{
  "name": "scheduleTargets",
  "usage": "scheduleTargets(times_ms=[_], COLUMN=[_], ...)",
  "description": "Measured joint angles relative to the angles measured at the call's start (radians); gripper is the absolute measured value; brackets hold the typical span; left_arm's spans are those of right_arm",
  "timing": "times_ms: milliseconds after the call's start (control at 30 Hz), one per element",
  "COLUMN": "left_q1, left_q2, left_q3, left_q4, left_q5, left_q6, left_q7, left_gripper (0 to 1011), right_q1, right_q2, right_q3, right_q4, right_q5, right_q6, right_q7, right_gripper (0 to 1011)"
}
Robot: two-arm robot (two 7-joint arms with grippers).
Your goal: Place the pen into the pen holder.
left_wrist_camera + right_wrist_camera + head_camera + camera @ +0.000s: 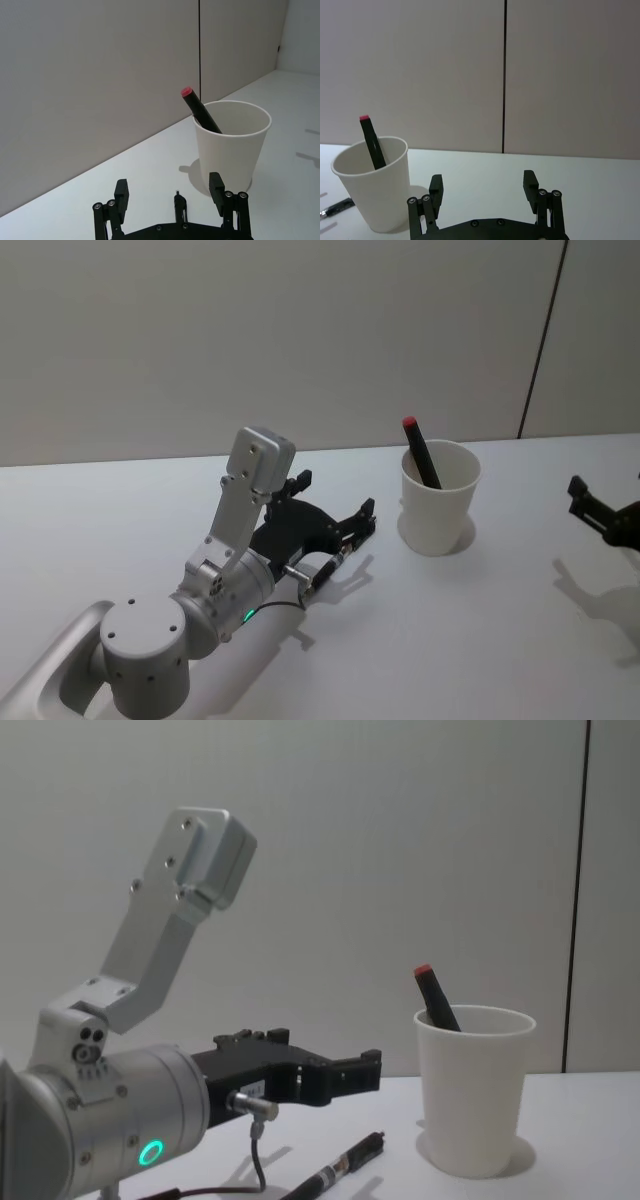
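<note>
Two fingers of my left gripper (335,496) are spread and empty, low over the table (480,640), left of the cup (438,510). One red-capped pen (422,452) leans inside the cup. A second pen (345,1167) lies below the gripper, so I judge a downward pinch comes next. My right gripper (482,180), also spread, is moving far right, with open room around.

Black red-tipped pen (421,452), leaning inside upright white pen holder (437,515)

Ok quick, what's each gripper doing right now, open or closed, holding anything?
Left gripper: open, holding nothing.
Right gripper: open, holding nothing.
</note>
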Motion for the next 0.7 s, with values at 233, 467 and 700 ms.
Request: scheduleTargets(times_ms=[233, 467, 700], left_q1=[0.0, 0.001, 0.003], left_q2=[0.0, 0.0, -0.002], left_q3=[-0.001, 0.0, 0.001], left_q4=[0.0, 0.001, 0.001], left_q5=[-0.01, -0.015, -0.01], left_q6=[0.029, 0.054, 0.062], left_q7=[-0.019, -0.034, -0.032], left_gripper=[1001, 1001, 1001], right_q1=[0.01, 0.018, 0.019], right_q2=[-0.008, -0.017, -0.022], right_q3=[-0.009, -0.019, -0.021], right_q4=[0.023, 0.05, 0.059], right_q5=[-0.026, -0.052, -0.055], right_q6=[0.045, 0.088, 0.095], right_q7=[0.005, 0.012, 0.02], right_gripper=[1003, 1004, 1003])
